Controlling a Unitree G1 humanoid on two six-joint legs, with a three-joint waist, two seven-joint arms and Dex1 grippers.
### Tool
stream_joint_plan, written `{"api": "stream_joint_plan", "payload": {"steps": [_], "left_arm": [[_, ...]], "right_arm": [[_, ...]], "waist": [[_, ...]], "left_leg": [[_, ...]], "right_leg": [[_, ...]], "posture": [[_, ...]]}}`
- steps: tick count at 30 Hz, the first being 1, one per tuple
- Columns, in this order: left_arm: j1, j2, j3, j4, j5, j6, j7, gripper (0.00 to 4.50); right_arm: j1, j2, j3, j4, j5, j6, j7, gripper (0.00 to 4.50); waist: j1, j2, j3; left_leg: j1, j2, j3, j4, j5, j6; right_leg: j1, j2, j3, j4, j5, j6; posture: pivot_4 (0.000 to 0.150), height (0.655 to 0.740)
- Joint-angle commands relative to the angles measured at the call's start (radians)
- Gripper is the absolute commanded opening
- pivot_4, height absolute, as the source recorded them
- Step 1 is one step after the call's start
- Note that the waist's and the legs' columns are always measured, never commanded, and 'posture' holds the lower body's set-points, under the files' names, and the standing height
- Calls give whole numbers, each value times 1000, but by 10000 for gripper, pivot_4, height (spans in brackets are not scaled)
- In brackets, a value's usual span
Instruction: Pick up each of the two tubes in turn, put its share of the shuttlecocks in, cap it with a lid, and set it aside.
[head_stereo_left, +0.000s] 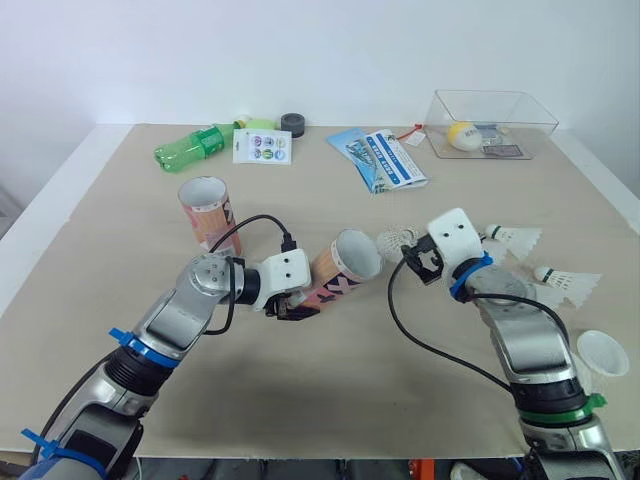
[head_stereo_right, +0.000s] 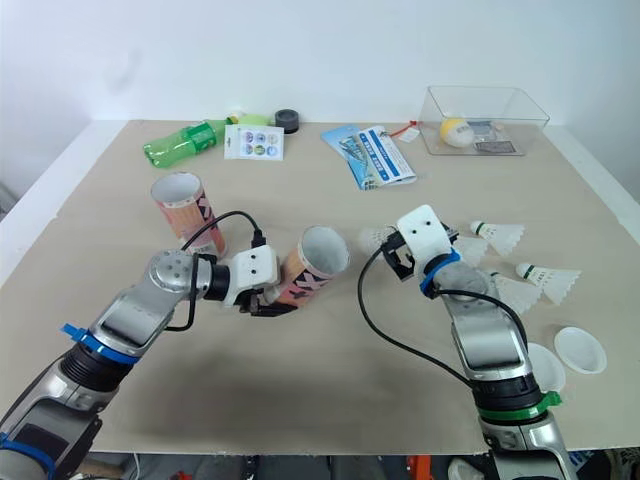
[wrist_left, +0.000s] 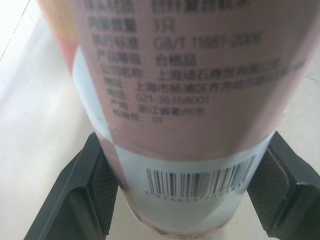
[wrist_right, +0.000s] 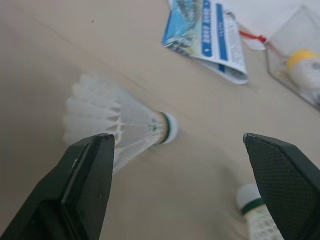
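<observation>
Here the left end effector (head_stereo_left: 288, 307) clamps a tilted tube (head_stereo_left: 345, 268) low down, its base hidden behind the fingers (wrist_left: 85, 200). The right end effector (wrist_right: 175, 139) gapes wide over a shuttlecock (wrist_right: 120, 120) lying on the counter (head_stereo_left: 330, 390), feathers partly covered.

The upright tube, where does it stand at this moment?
In the head views the upright tube stands on the robot's left, just beyond the left gripper and the tilted tube it holds; the green bottle lies farther back.

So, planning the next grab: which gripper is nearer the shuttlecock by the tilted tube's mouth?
Right. The right gripper is open just beside the shuttlecock; the left gripper is shut on the tube near its base.
</observation>
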Motion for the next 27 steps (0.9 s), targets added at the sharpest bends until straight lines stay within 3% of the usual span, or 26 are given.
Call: {"api": "stream_joint_plan", "payload": {"steps": [1,27], "left_arm": [[-1,-6,-32,17,0,2,-17,29743],[4,3,-37,11,1,6,-24,29743]], "right_arm": [[15,-25,-48,-47,-10,-5,0,44148],[68,-105,-125,42,-36,-98,3,44148]], "waist": [[1,0,0],[1,0,0]], "left_leg": [[0,0,0,0,0,0],[0,0,0,0,0,0]], "right_leg": [[0,0,0,0,0,0],[0,0,0,-1,0,0]], "posture": [[1500,7400],[1500,7400]]}}
